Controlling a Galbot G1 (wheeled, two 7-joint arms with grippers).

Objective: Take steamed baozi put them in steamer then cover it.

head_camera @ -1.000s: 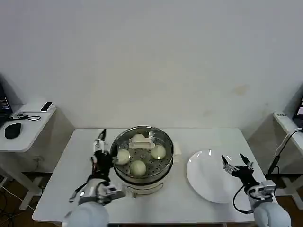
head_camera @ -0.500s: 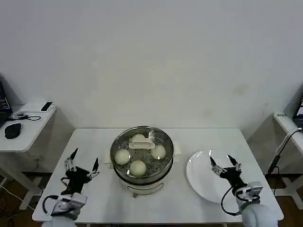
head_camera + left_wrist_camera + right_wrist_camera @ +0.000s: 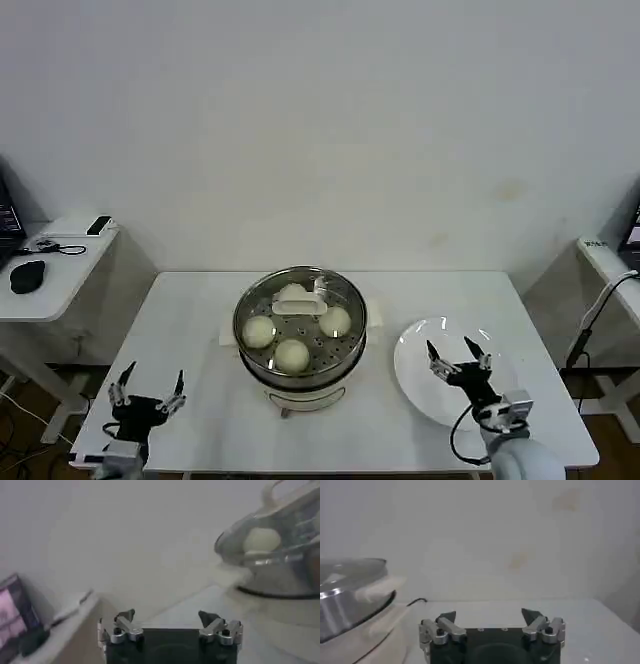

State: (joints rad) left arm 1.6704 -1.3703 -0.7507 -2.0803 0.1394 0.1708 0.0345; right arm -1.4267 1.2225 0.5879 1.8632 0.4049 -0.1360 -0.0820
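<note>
The steamer (image 3: 300,335) stands mid-surface (image 3: 420,300) with the cover (image 3: 300,310) on it and four baozi (image 3: 291,354) on the tray inside. The left hand (image 3: 146,397) hangs by the surface's near left corner, fingers spread and empty. The right hand (image 3: 459,360), also spread and empty, hovers over the white plate (image 3: 425,385) just right of the steamer.

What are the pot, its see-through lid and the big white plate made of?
The steamer looks like shiny polished steel, since it mirrors the light. Its cover seems clear glass: the baozi show through. The plate looks like glossy white ceramic, maybe plastic.
</note>
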